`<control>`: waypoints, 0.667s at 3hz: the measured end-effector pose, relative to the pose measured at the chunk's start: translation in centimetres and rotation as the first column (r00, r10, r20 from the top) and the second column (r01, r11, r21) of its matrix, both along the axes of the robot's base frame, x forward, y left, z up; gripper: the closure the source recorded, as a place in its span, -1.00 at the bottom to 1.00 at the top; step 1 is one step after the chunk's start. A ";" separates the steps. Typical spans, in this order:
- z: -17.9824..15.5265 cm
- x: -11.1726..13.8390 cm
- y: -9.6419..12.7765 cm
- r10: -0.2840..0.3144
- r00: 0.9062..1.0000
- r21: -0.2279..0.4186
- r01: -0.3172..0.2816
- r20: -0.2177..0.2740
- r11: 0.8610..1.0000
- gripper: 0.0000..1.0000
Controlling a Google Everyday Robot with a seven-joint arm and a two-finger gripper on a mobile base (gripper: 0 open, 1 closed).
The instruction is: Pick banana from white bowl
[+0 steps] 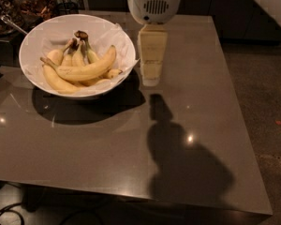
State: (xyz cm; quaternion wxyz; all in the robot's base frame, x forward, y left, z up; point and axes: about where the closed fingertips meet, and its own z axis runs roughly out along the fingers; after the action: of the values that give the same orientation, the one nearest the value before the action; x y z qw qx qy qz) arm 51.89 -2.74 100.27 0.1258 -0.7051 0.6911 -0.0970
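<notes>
Cream-coloured pincer (151,78) at upper centre, just right of wide paper-lined white bowl (22,55), carrying nothing, opening impossible to tell; long curved yellow banana (89,69) in bowl, not yet grasped, whole pick left.

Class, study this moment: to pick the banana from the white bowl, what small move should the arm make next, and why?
Probably a short sideways shift toward the bowl. The gripper hangs over the grey table, just outside the white bowl by its near rim, not yet above the banana. That banana lies uppermost across the bunched bananas, so it looks reachable from above.
</notes>
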 end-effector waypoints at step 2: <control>-1.4 3.0 6.6 0.154 0.988 -0.065 -0.154 -0.003 0.986 -1.00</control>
State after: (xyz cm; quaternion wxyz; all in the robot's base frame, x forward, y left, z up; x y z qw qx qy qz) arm 54.84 3.83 98.85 0.1107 -0.7601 0.6307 -0.1103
